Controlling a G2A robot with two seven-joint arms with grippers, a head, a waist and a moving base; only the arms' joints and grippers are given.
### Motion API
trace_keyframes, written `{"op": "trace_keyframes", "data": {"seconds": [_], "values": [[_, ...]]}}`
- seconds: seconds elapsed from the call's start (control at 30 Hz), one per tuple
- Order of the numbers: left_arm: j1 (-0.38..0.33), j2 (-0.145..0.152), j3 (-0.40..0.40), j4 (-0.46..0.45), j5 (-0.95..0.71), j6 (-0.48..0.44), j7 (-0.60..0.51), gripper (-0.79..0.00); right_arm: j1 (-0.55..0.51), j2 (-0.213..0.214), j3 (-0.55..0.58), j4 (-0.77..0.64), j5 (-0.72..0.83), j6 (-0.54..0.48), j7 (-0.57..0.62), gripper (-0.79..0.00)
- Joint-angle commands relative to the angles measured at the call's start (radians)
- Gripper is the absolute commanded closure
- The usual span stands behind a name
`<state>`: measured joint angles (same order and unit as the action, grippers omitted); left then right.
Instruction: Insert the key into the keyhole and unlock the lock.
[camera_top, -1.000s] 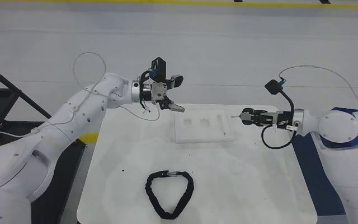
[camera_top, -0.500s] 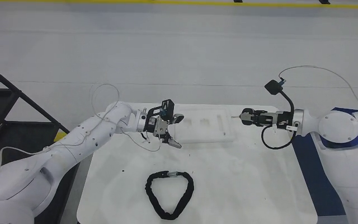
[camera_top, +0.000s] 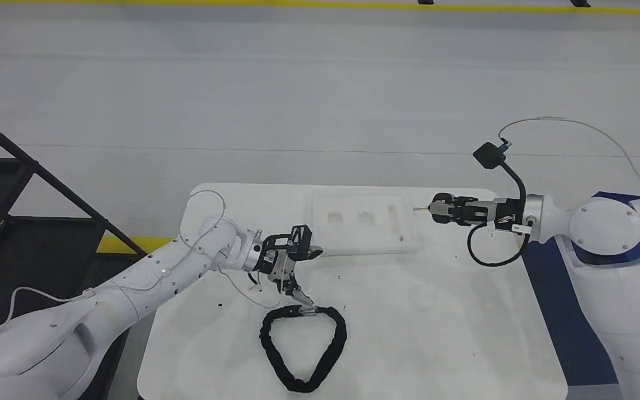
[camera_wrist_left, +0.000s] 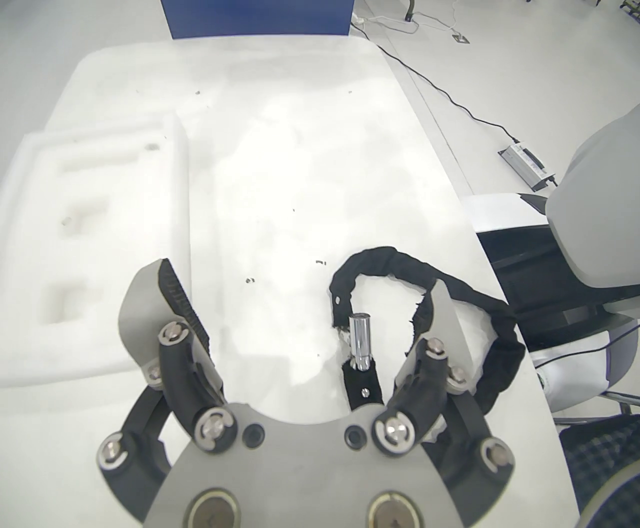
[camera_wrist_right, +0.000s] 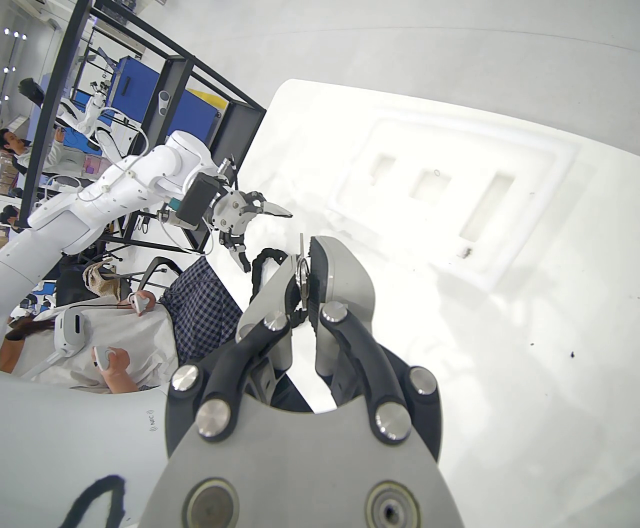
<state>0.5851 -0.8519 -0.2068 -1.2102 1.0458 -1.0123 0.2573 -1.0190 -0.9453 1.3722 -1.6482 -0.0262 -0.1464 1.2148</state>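
Hovering splayed over the floppy chain lock, left gripper should grab its rigid steel cylinder; right gripper pinches the key.

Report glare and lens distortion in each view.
Top view: even light, so the white foam tray barely separates from the table. Left wrist view: glare washes out the table, the lock cylinder carries a bright highlight, and the table edge bows slightly. Right wrist view: the table is blown out around the foam tray, with wide-angle stretch toward the edges.
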Motion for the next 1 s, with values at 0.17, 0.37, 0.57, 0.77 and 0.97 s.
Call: {"op": "trace_keyframes", "data": {"seconds": [0.17,0.37,0.57,0.77,0.97], "values": [[0.028,0.003,0.028,-0.008,-0.006,0.000,-0.038,-0.785,0.000,0.000,0.000,0.000,0.000,0.000,0.000,0.000],[0.028,0.003,0.037,-0.010,-0.004,0.000,-0.044,-0.785,0.000,0.000,0.000,0.000,0.000,0.000,0.000,0.000],[0.028,0.003,0.037,-0.010,-0.004,0.000,-0.044,-0.785,0.000,0.000,0.000,0.000,0.000,0.000,0.000,0.000],[0.028,0.003,0.037,-0.010,-0.004,0.000,-0.044,-0.785,0.000,0.000,0.000,0.000,0.000,0.000,0.000,0.000],[0.060,0.001,0.028,-0.013,-0.008,0.051,-0.057,-0.785,0.000,0.000,0.000,0.000,0.000,0.000,0.000,0.000]]}}
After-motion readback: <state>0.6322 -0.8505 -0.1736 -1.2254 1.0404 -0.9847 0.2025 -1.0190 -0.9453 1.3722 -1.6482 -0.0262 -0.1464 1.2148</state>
